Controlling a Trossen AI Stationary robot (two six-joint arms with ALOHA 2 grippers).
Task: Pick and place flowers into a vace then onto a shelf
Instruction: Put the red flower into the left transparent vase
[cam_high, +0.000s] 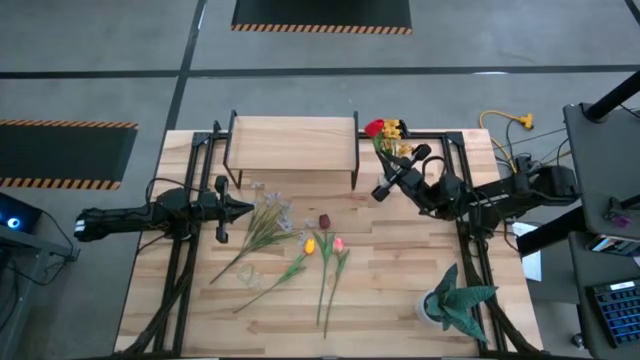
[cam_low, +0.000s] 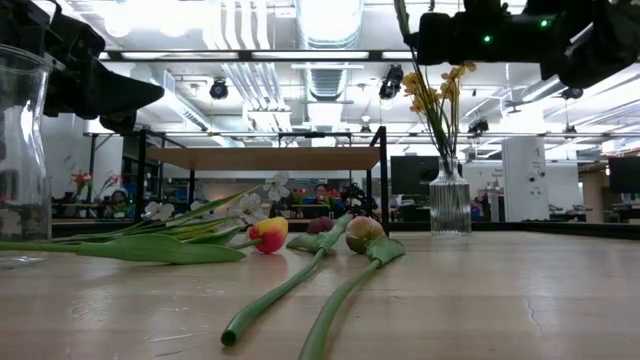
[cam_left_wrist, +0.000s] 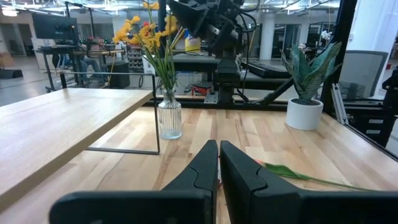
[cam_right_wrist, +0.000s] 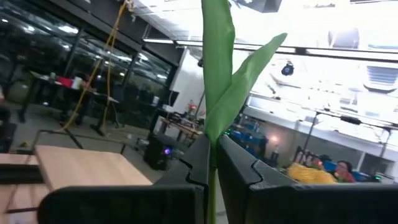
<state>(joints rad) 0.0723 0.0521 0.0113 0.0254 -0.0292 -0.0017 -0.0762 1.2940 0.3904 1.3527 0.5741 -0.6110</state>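
A ribbed glass vase (cam_left_wrist: 169, 118) with a yellow-bloomed bunch (cam_high: 393, 133) stands on the table off the right end of the shelf (cam_high: 290, 138). My right gripper (cam_high: 392, 172) hovers beside that vase, shut on a green-stemmed flower (cam_right_wrist: 219, 74); a red bloom (cam_high: 375, 127) shows next to the yellow bunch. A pale blossom spray (cam_high: 265, 225) and maroon (cam_high: 323, 221), yellow (cam_high: 309, 245) and pink (cam_high: 338, 244) tulips lie flat on the table's middle. My left gripper (cam_high: 240, 208) waits shut at the left, level above the table. My right gripper pinches the flower's green stem (cam_right_wrist: 212, 177) between its two fingers, just below where the leaves (cam_right_wrist: 239, 93) branch off. The fingers slant upward from the table's right side. The flower is lifted clear of the table, leaves standing past the fingertips.
A potted spiky-leaved plant (cam_high: 455, 300) stands at the near right. A clear glass vessel (cam_low: 20, 150) stands close to the low camera left of the table's middle. Black frame rails (cam_high: 185, 200) run along both table sides.
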